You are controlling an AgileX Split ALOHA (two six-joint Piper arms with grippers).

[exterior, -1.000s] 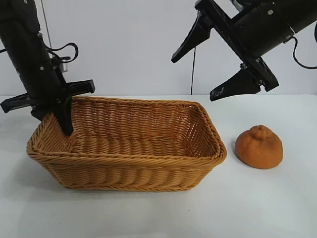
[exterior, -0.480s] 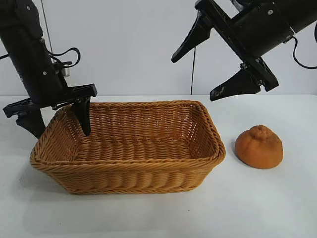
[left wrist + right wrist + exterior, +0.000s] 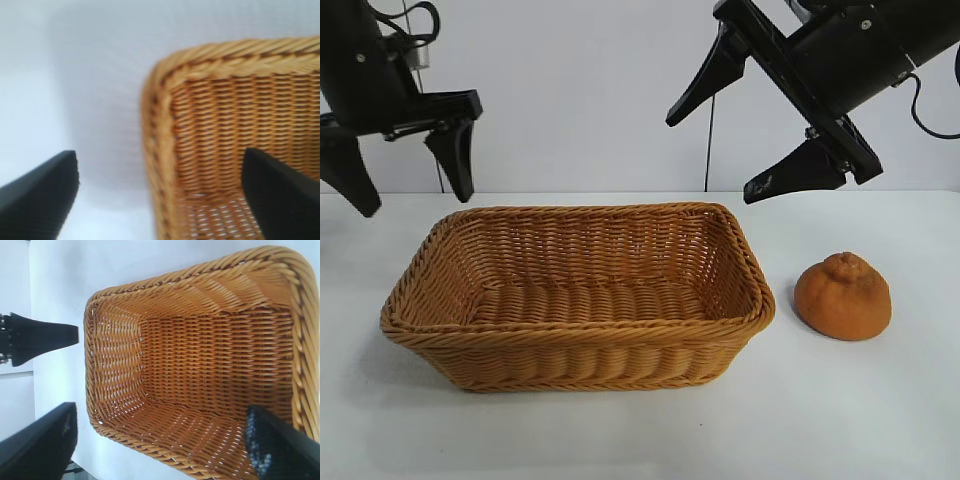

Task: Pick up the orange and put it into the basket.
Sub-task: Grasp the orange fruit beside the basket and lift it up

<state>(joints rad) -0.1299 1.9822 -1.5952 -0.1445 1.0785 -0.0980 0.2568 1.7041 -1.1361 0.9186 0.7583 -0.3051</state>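
Exterior view: orange (image 3: pixel 843 296) on the table (image 3: pixel 860 420), right of the basket (image 3: pixel 575 335), not touching. Left gripper (image 3: pixel 408 170) high over the basket's left end, spread wide. Right gripper (image 3: pixel 710 158) high up, spread wide.

Left wrist view: fingers (image 3: pixel 37 195) straddling a basket (image 3: pixel 160 150) corner.

Right wrist view: basket (image 3: pixel 300 325) below, nothing inside.

No text, label, brand, number or sign could be read on anything in any view.
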